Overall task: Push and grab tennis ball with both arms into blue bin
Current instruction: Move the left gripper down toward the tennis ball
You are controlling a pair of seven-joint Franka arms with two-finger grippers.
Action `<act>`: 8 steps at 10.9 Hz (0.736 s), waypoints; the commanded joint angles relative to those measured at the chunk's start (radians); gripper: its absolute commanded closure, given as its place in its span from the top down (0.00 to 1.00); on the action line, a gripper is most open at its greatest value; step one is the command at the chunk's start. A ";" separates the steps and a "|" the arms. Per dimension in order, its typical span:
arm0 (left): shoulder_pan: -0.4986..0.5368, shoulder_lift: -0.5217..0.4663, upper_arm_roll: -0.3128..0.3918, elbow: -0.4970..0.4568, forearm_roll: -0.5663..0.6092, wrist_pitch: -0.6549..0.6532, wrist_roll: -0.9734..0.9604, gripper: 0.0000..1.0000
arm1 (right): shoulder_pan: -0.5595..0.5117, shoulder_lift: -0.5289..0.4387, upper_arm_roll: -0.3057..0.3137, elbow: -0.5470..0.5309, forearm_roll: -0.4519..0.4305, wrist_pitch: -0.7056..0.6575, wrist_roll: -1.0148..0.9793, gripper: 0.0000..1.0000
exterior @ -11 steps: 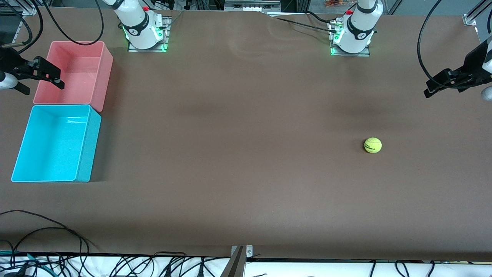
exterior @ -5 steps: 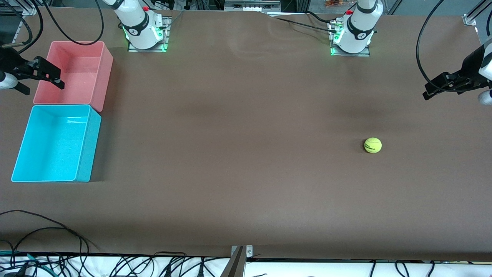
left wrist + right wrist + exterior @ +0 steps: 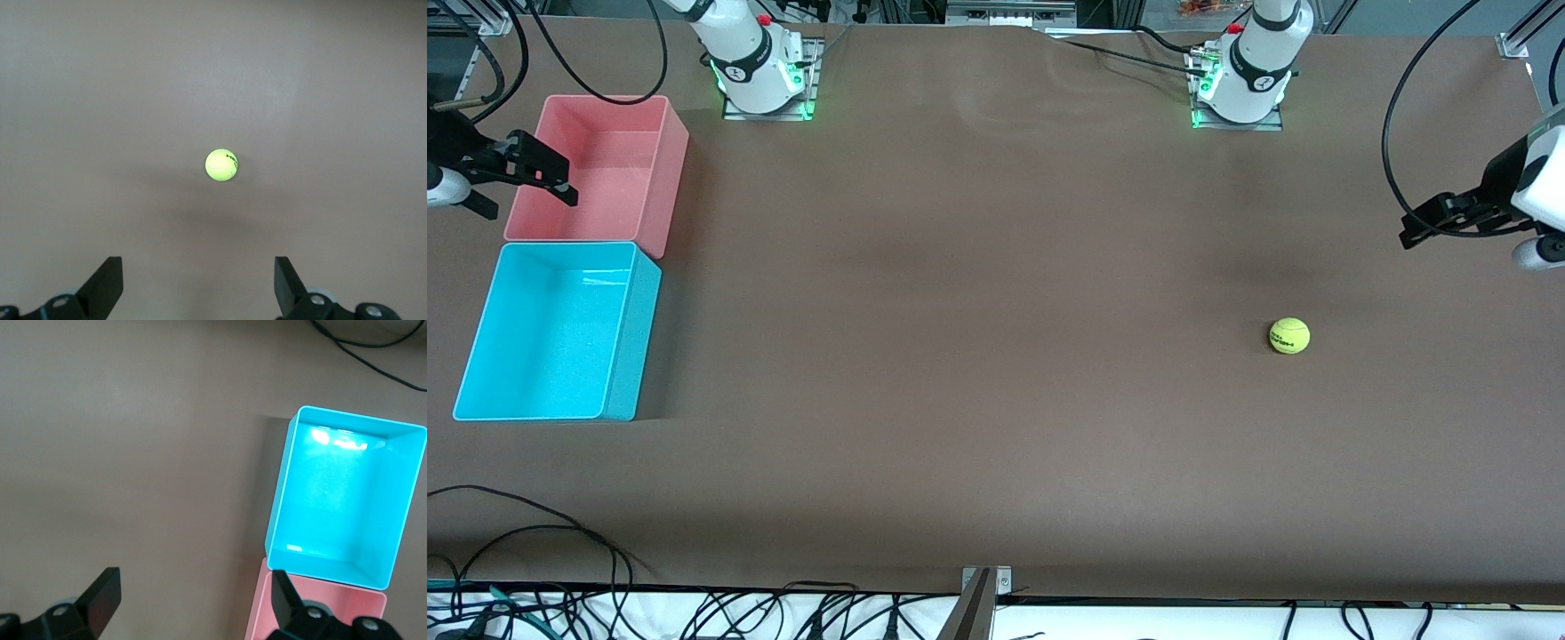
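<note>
- The tennis ball [image 3: 1289, 336] lies on the brown bench [image 3: 996, 356], well apart from the left gripper [image 3: 1412, 229], fingers [image 3: 107, 288] spread.
- The right gripper [image 3: 560, 187] hangs over the pink bin [image 3: 676, 160], fingers apart, beside the blue bin [image 3: 636, 329].

Black printed lettering on tennis ball [image 3: 1289, 336], ball lying on table toward left arm's end; letters too small to read in front view. Left wrist view: same lettering on ball [image 3: 221, 165], first letters look like "HE", rest not legible. Small round white emblems on black collars of both arm bases, not readable. No other text, numbers or signs legible.
</note>
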 commanded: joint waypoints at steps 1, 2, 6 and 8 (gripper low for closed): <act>0.015 -0.023 -0.008 -0.053 0.032 0.036 -0.006 1.00 | -0.001 0.010 0.003 0.024 -0.011 -0.007 -0.015 1.00; 0.019 -0.022 -0.009 -0.053 0.032 0.038 0.006 1.00 | -0.001 0.010 0.003 0.024 -0.010 -0.008 -0.015 1.00; 0.019 -0.038 -0.009 -0.053 0.020 0.035 0.048 1.00 | -0.001 0.010 0.003 0.024 -0.010 -0.008 -0.015 1.00; 0.021 -0.035 -0.009 -0.068 0.024 0.036 0.097 1.00 | -0.001 0.010 0.003 0.024 -0.010 -0.013 -0.015 1.00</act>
